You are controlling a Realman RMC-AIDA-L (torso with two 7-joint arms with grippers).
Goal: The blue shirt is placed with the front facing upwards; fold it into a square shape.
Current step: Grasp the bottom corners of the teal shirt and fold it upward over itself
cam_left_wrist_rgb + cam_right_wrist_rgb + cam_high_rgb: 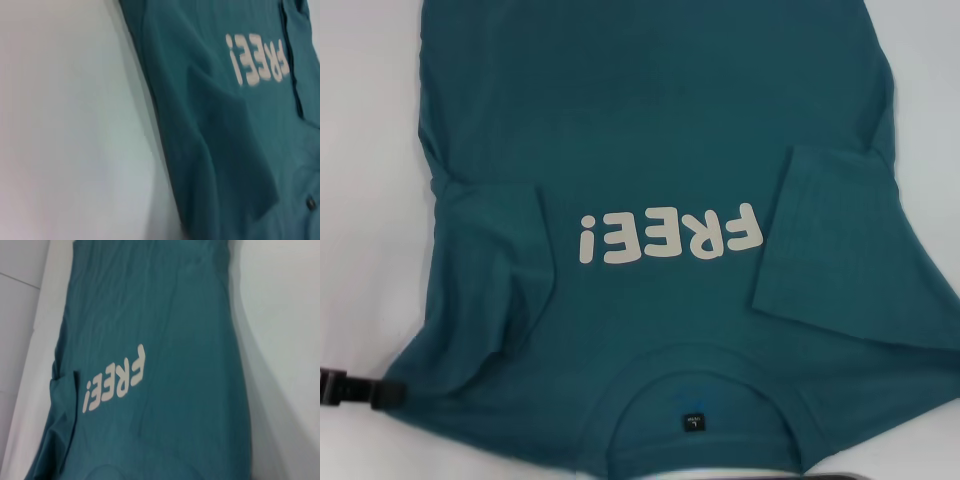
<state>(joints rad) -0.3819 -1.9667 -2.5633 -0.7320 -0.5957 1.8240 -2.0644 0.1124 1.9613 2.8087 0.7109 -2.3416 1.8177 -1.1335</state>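
- On the white table (360, 200), the blue shirt (650, 120) lies flat, front up, collar (695, 365) nearest the robot, hem running off the far edge of the head view.
- Left side: strip of bare table beside the shirt's left edge; left sleeve (485, 255) folded in over the body, its edge reaching toward the letters.
- Left gripper (355, 388): dark piece at the lower left border of the head view, just beside the shirt's left shoulder corner; its fingers are pressed together, cannot tell if it touches cloth.
- Left wrist view: wide bare white surface next to the shirt's long side edge (165, 150); folded sleeve flap lies on top.
- Centre: white letters "FREE!" (670, 237) read upside down from the head; small black neck tag (690, 422) inside the collar.
- Right side: right sleeve (845, 245) folded in over the chest, crisp straight edge beside the "F"; narrow white table showing at the far right.
- Right gripper (840, 474): out of the head view; finger state cannot be told.
- Right wrist view: shirt body (165, 340) smooth, light creases, bare table along both sides.
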